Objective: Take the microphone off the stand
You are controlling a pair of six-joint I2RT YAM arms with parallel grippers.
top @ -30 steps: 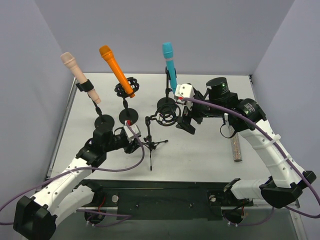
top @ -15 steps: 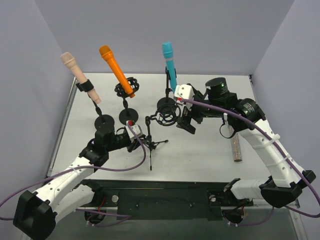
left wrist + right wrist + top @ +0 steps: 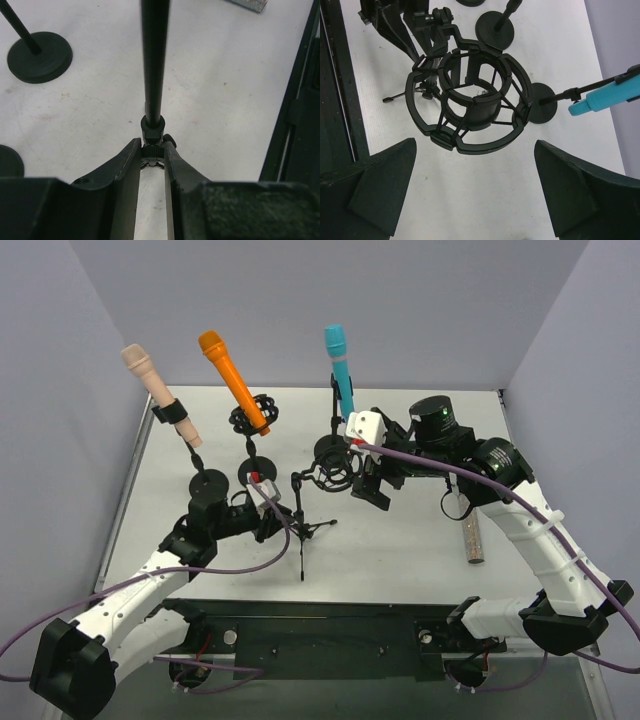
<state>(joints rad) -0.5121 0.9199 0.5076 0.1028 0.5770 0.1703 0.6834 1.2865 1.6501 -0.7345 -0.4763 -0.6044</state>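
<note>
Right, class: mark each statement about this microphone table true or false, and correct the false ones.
1. The left gripper is shut on the pole of the tripod stand. True.
2. The right gripper is shut on the shock mount. False: it is open and not touching it.
3. The shock mount holds a microphone. False: it is empty.
4. The orange microphone sits on a stand. True.
</note>
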